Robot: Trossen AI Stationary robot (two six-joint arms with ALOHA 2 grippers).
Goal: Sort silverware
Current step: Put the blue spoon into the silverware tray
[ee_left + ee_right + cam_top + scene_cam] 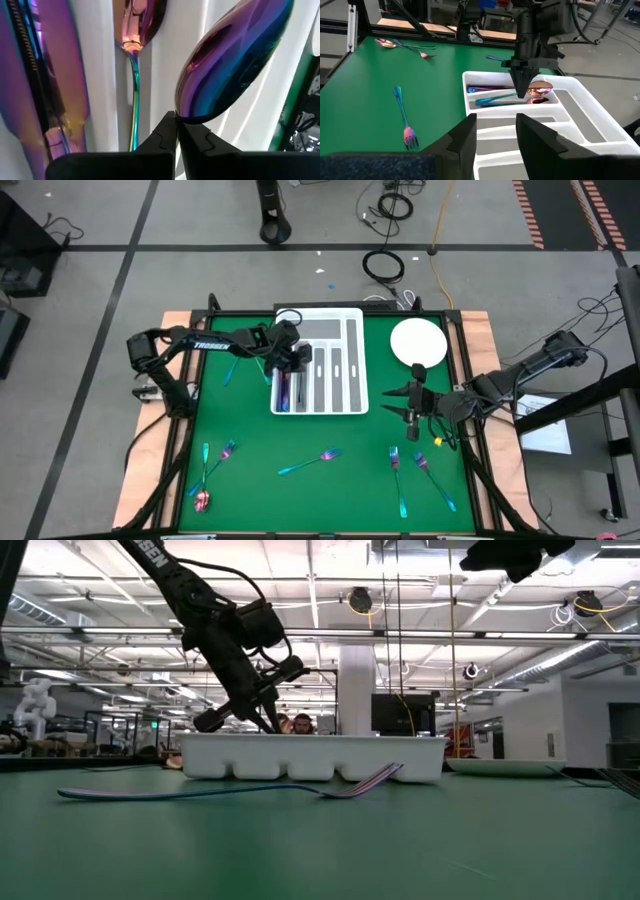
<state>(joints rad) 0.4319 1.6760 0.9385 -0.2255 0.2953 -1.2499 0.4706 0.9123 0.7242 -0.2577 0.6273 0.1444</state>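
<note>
My left gripper point(287, 366) reaches down into the white compartmented tray point(322, 313), shut on an iridescent spoon point(230, 55). Another spoon point(134, 22) and purple knives point(55, 75) lie on the floors of the compartments beside it. Loose silverware lies flat on the green mat: forks and spoons at the near left point(215, 462), one in the near middle point(310, 462), and forks at the near right point(398, 472). My right gripper point(413, 423) hovers open over the mat, right of the tray and with nothing between its fingers point(465, 132). My left gripper pinches the spoon between its two fingertips at the narrow end of the bowl point(181, 116), where the handle begins. The fingers slant down from the table's left. The bowl sticks out past the fingertips, low inside the tray; whether it touches the floor I cannot tell.
A round white plate point(417, 342) sits at the far right of the mat. Two pieces lie left of the tray point(230, 370). A fork point(240, 790) lies on the mat in front of the tray. Open mat stretches between the tray and the near edge.
</note>
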